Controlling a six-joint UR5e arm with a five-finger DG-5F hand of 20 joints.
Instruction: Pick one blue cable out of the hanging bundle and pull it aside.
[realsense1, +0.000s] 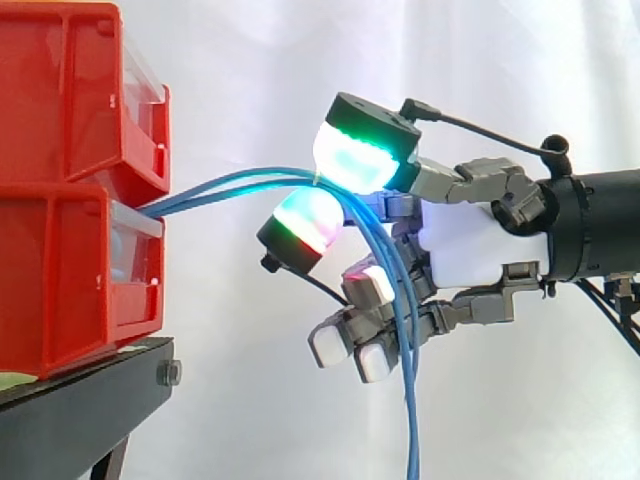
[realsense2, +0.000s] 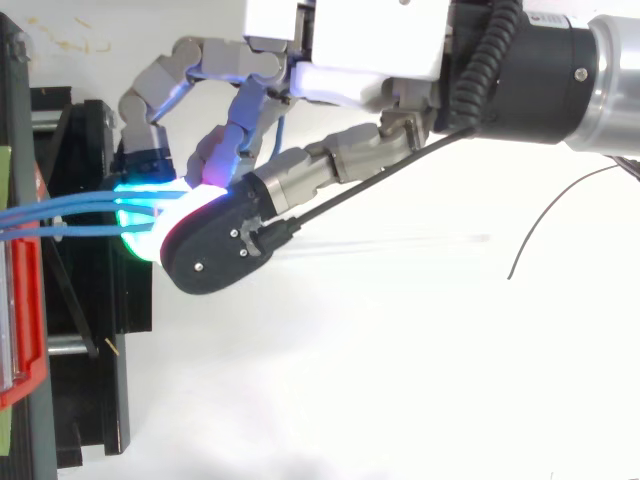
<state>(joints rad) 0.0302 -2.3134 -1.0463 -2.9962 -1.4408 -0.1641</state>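
Note:
A bundle of thin blue cables (realsense1: 230, 183) comes out between the two red bins and runs right to my hand (realsense1: 470, 245). There the cables pass between two glowing fingertips: a green-cyan pad (realsense1: 355, 160) above and a red-green pad (realsense1: 305, 225) below. These pinch the bundle just right of the bins. Past the pinch the cables drop down in front of the palm and hang below it (realsense1: 410, 420). From above, the blue cables (realsense2: 60, 208) run level from the left edge into the cyan glow under my hand (realsense2: 370, 40). I cannot tell how many strands are pinched. The other fingers curl loosely below.
Two stacked red bins (realsense1: 70, 100) stand on a black stand (realsense1: 80, 400) at the left, seen from above as a red edge (realsense2: 25, 300) and a black frame (realsense2: 90, 300). A white curtain hangs behind. A white surface lies below the arm.

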